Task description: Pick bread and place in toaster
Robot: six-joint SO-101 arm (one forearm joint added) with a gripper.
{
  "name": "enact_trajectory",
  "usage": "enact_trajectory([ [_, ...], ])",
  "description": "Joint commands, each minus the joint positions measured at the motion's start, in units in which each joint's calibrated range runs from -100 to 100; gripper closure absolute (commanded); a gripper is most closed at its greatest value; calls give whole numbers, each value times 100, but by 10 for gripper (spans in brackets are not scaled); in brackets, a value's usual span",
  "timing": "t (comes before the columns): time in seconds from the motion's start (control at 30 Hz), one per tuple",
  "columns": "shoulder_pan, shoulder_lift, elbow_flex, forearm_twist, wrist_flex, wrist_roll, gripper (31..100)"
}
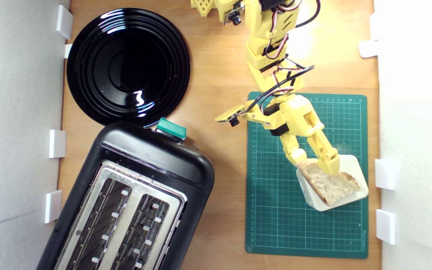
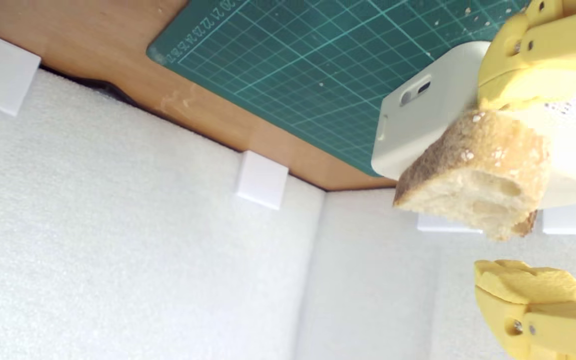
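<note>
The large black two-slot toaster with a silver top plate [image 1: 126, 210] lies at seven o'clock in the exterior view, its teal-green lever [image 1: 171, 128] pointing up toward the round glossy black plate [image 1: 128, 65] at eleven o'clock. The dark green gridded cutting mat [image 1: 276, 210] sits at four o'clock. On it rests a white rounded rectangular block [image 1: 351, 165], carrying the wedge-shaped slice of pale, holey, brown-crusted bread [image 1: 330, 183]. The yellow arm's gripper [image 1: 319, 159] straddles the slice's end; in the wrist view one finger [image 2: 533, 75] touches the crust, the other stands apart.
</note>
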Motion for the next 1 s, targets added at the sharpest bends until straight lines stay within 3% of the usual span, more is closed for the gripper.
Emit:
enact_trajectory([
  [0.0, -82, -75, -267, -3, -110, 32, 372],
  [0.27, -73, -67, -267, -12, -110, 27, 594],
  [0.4, -73, -67, -267, -12, -118, 27, 669],
  [0.53, -73, -67, -258, -21, -118, 27, 697],
  [0.97, -73, -75, -240, -21, -118, 32, 698],
])
